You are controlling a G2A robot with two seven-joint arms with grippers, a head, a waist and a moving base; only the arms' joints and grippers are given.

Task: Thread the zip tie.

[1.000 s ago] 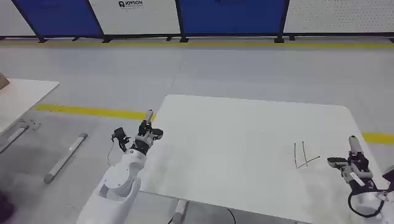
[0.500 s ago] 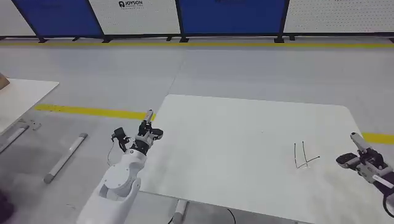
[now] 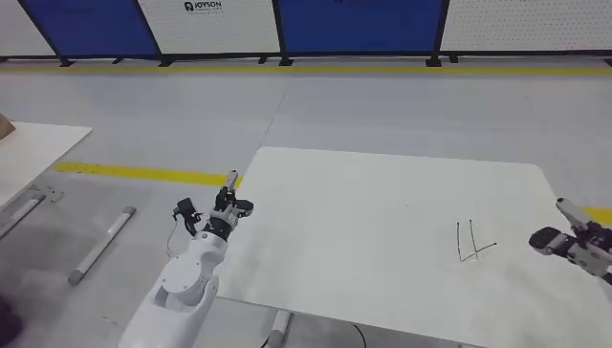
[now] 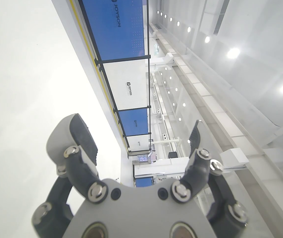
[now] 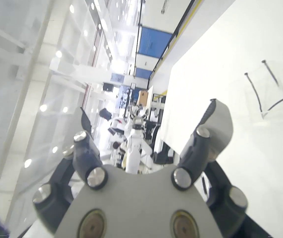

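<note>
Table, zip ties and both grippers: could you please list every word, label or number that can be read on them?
Table: none; its white top bears no print.
Zip ties: none; thin dark strips lying on the table, with no marking that can be made out.
Left gripper: none on its fingers or its metal plate.
Right gripper: none on its fingers or its metal plate.

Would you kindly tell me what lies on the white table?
Thin dark zip ties lie crossed near the right side of the white table. Nothing covers them; their count is unclear.
</note>
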